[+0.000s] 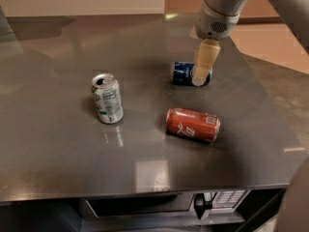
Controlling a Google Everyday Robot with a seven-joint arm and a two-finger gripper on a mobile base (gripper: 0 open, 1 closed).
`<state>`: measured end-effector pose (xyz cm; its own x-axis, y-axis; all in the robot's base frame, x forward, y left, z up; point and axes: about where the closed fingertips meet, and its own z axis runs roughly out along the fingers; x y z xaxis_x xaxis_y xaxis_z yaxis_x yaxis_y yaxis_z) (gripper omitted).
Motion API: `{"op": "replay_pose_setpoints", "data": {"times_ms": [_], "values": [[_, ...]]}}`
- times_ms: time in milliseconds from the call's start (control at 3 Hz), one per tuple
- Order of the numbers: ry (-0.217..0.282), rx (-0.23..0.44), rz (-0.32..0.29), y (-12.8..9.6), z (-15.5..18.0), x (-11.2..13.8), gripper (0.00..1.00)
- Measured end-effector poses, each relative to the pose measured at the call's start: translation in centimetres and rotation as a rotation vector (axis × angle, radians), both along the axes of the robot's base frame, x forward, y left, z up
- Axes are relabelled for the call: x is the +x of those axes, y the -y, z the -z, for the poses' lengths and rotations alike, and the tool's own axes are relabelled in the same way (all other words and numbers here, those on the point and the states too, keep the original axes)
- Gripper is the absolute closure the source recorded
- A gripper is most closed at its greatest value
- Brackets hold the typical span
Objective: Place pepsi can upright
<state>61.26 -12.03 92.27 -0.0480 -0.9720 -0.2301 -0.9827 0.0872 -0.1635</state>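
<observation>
The gripper [198,79], upper right of centre, hides the right end of the pepsi can [183,73]; it is fully open. The can lies on its side on the bench [58,173], long axis left-right.

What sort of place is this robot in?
Probably an office kitchenette or break room: a grey countertop holds a pepsi can, a red cola can and a white and green can, with a microwave-like appliance beneath. The tool hangs at the pepsi can.
</observation>
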Motion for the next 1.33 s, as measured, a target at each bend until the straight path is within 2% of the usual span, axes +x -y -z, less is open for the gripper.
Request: {"op": "replay_pose_setpoints", "data": {"times_ms": [333, 1333], "values": [[-0.035, -0.011, -0.011, -0.3, 2.6, 1.9, 0.0], [-0.076, -0.08, -0.038, 0.8, 7.1, 5.2, 0.0]]}}
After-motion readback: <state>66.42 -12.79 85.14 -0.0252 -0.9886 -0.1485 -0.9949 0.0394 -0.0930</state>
